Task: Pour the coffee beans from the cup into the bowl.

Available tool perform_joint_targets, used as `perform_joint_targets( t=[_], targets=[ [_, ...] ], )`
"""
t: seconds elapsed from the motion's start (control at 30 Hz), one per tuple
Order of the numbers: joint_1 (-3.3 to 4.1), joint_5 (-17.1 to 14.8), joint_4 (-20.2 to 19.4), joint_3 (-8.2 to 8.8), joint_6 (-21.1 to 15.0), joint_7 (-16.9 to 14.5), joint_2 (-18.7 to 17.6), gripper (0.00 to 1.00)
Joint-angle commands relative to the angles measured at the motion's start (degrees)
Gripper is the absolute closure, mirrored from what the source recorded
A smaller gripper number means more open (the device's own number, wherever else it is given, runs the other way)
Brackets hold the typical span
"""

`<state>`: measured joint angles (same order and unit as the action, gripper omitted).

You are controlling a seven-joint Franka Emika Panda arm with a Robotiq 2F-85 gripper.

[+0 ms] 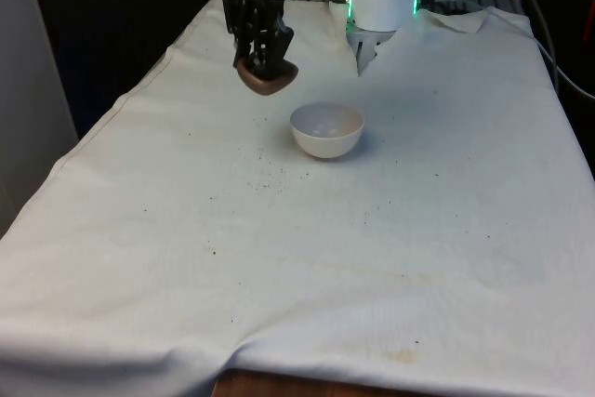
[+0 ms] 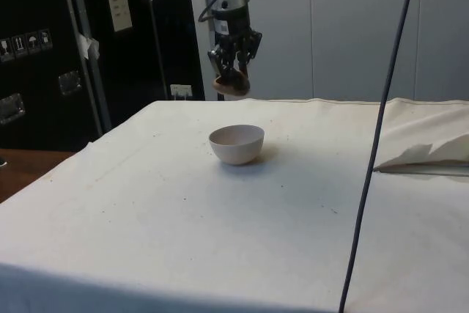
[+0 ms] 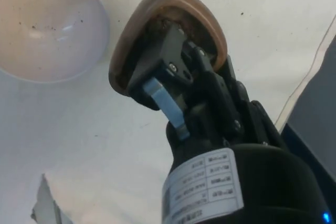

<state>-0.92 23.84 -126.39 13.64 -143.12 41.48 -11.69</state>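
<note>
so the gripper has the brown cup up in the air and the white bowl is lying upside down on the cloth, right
Not quite. The white bowl stands upright with its opening facing up, as the side view shows. The rest holds: the gripper has the brown cup lifted above the cloth.

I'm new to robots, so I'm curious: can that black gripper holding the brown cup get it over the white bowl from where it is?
Probably yes. The black gripper holds the brown cup in the air, beside and above the round white bowl, with only bare white cloth around.
</note>
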Motion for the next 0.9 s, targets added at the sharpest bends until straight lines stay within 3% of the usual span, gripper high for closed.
perform_joint_targets(
  t=[0.0, 0.1, 0.13, 0.23, 0.4, 0.43, 0.53, 0.67, 0.7, 0.73, 0.87],
  targets=[
    [0.29, 1.32, -0.06, 0.46, -0.97, 1.55, -0.06, 0.96],
    [0.40, 2.41, -0.11, 0.34, -1.43, 3.44, -0.17, 0.96],
    [0.06, 1.15, 0.00, 0.00, -0.57, 1.95, -0.23, 0.96],
    [0.52, 3.61, -0.52, 0.11, -1.95, 5.67, -0.06, 0.96],
    [0.74, 4.87, -1.15, -0.11, -2.52, 8.25, 0.17, 0.96],
    [0.46, 3.72, -0.74, -0.46, -1.60, 6.99, -0.23, 0.96],
    [0.97, 5.79, -1.72, -0.23, -3.15, 10.26, 0.34, 0.96],
    [1.15, 6.82, -2.18, -0.52, -3.55, 12.38, 0.57, 0.96],
    [0.86, 5.73, -1.78, -0.92, -2.69, 11.23, 0.17, 0.96],
    [1.20, 7.33, -2.41, -0.69, -3.72, 13.46, 0.69, 0.96],
    [1.49, 8.31, -2.98, -0.86, -4.13, 15.41, 0.97, 0.96]
  ],
)
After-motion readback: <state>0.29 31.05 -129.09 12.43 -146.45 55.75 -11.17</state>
